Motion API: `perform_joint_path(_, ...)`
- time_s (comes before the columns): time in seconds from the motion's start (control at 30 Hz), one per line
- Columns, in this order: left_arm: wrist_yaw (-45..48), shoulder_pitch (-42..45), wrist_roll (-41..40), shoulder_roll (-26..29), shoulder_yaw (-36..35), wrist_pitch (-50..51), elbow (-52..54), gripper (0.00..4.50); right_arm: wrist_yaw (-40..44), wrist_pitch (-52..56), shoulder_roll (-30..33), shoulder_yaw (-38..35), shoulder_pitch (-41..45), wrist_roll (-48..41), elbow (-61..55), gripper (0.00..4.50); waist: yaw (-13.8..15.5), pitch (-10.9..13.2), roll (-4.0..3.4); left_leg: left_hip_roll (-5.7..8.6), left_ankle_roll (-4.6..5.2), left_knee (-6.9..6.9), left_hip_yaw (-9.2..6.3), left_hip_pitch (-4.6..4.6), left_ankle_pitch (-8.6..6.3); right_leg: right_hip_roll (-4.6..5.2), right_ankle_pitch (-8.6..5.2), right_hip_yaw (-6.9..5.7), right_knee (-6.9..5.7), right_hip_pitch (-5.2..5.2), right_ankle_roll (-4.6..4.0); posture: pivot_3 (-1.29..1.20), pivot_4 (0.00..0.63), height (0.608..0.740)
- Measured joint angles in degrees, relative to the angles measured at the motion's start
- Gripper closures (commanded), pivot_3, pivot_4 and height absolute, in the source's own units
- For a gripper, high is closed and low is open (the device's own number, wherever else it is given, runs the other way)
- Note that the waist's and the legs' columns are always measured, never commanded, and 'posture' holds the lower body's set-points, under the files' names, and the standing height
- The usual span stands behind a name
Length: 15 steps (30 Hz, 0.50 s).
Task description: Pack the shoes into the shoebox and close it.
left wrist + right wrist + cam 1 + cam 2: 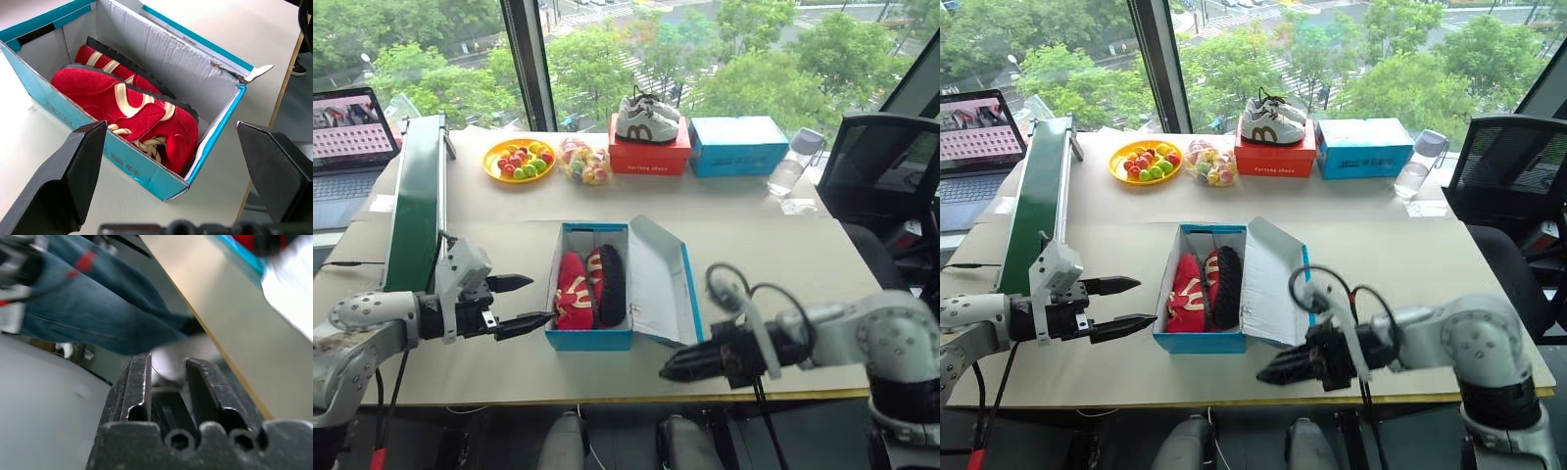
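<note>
Shoes (pixel 589 286) packed in shoebox (pixel 590 338) at centre frame, lid open — left gripper (pixel 522 304) wide, right gripper (pixel 677 369) narrow, empty — closing remains.

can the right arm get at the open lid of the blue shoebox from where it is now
Probably yes. The right gripper hangs at the table's near edge, just in front of the shoebox, whose lid leans open toward that side. Nothing lies between them; the left gripper waits on the opposite side.

My right hand (pixel 166 377) shows two black fingers (pixel 137 387) set narrowly apart, nothing between them. Blue jeans (pixel 98 308) at ten o'clock; the desk (pixel 230 303) edge and blue shoebox (pixel 234 254) at one o'clock.
</note>
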<state>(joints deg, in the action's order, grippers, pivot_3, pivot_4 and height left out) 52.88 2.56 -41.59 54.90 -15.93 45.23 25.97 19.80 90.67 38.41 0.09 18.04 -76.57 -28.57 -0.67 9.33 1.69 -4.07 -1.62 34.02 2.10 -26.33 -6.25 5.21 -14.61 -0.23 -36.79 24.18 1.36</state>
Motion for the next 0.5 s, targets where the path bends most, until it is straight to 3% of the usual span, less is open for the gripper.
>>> perform_joint_path(0.2,0.59,0.8,-0.02,0.76,0.04,0.02,-0.4,0.0,-13.05,-7.45,-9.6,4.72,-8.6,16.71,4.54,3.01,0.15,-0.02,0.08,0.03,0.05,0.06,0.02,-0.1,0.03,0.0,0.02,0.03,0.05,0.01,0.1,0.0,0.15,0.731)
perform_joint_path(0.37,0.67,1.08,-0.06,1.01,0.07,0.07,-0.47,0.0,-16.47,-16.27,-17.64,4.08,-12.94,24.11,6.41,3.01,-0.37,-0.26,0.46,-0.28,-0.08,0.06,0.03,0.06,-0.05,-0.27,0.08,0.04,0.07,-0.05,0.02,0.0,0.15,0.731)
perform_joint_path(0.5,0.66,1.15,-0.1,1.03,0.07,0.17,-0.45,0.0,-18.16,-29.9,-26.45,0.82,-15.62,29.64,10.97,3.01,-0.38,-0.3,0.48,-0.45,-0.3,0.0,0.12,0.32,-0.19,-0.28,0.13,-0.01,0.24,0.0,-0.07,0.0,0.15,0.731)
